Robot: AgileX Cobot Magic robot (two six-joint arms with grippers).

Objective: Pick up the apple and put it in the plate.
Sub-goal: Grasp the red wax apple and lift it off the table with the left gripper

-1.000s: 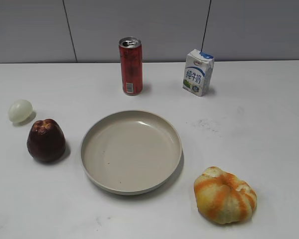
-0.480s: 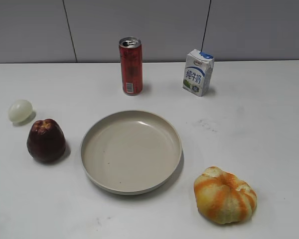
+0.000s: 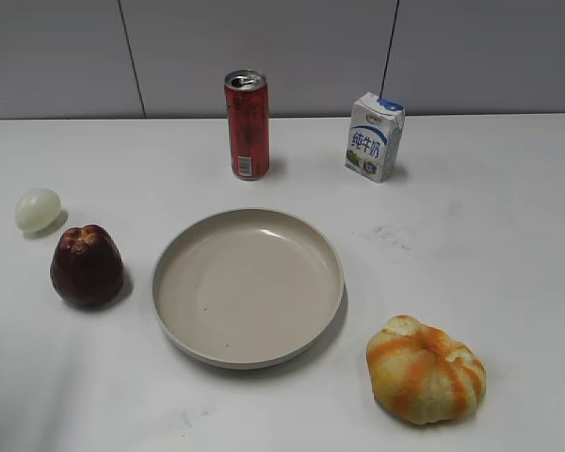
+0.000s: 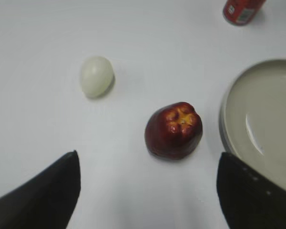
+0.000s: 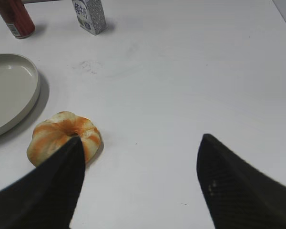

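The apple (image 4: pixel 174 130) sits upright on the bench (image 3: pixel 471 245), beside the empty plate (image 4: pixel 227 125) — the left tool (image 4: pixel 148 186) hovers above, jaws apart (likely lining up); right tool (image 5: pixel 140 183) likewise spread.

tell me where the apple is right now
In the exterior view the apple stands on the table's left side, just left of the plate, with the pale ball behind it.
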